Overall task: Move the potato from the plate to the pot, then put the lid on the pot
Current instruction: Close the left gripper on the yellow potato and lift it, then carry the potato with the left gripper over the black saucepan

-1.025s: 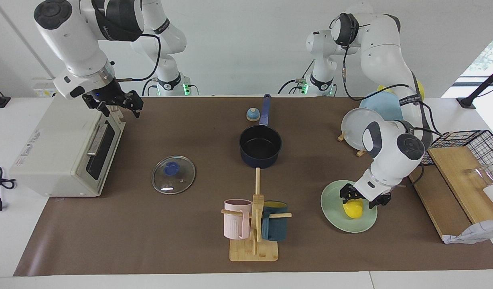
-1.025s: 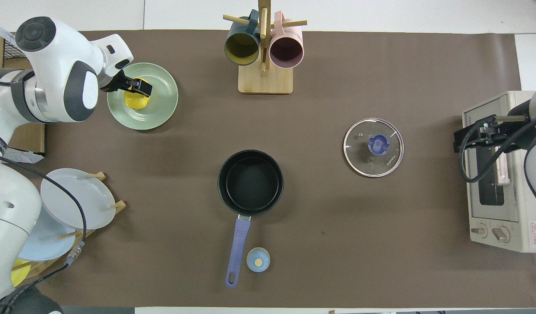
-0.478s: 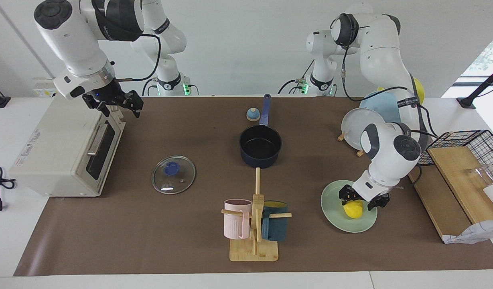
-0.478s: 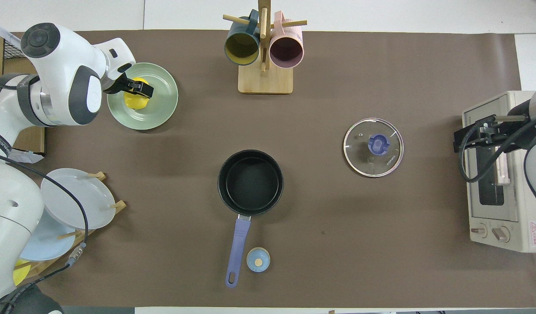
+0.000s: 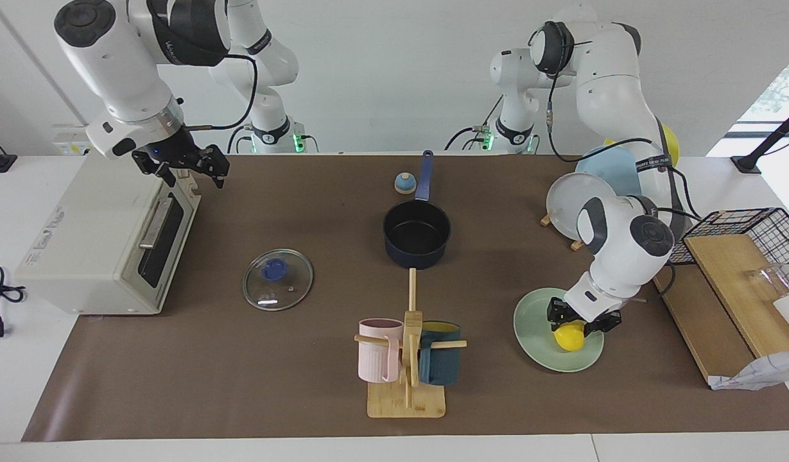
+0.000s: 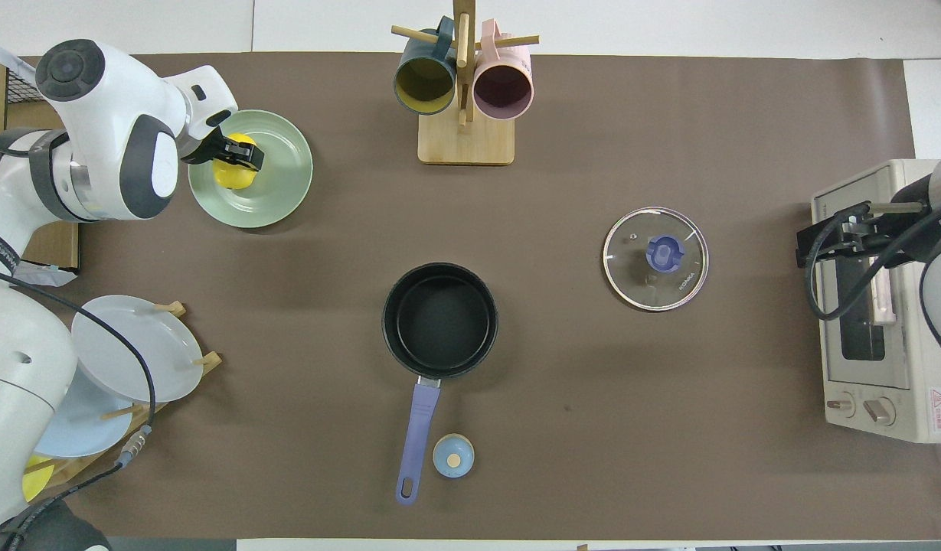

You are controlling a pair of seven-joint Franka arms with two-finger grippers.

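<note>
The yellow potato [image 5: 569, 337] [image 6: 233, 170] rests on the mint-green plate [image 5: 534, 346] [image 6: 283, 191] toward the left arm's end of the table. My left gripper [image 5: 579, 324] [image 6: 237, 157] is down on the plate and shut on the potato. The dark navy pot [image 5: 416, 234] [image 6: 439, 318] stands empty mid-table, its blue handle [image 6: 416, 428] pointing toward the robots. The glass lid [image 5: 277, 278] [image 6: 655, 257] with its blue knob lies flat toward the right arm's end. My right gripper [image 5: 187, 168] [image 6: 834, 233] waits open over the toaster oven's front edge.
A toaster oven [image 5: 105, 237] [image 6: 876, 306] sits at the right arm's end. A wooden mug rack [image 5: 408, 359] [image 6: 464, 99] with a pink and a teal mug stands farther from the robots than the pot. A blue-and-tan bell [image 6: 453, 456] lies beside the pot handle. Grey and blue plates [image 6: 133, 348] lean in a rack.
My left gripper has closed its fingers onto the potato on the plate. The right arm has not moved.
</note>
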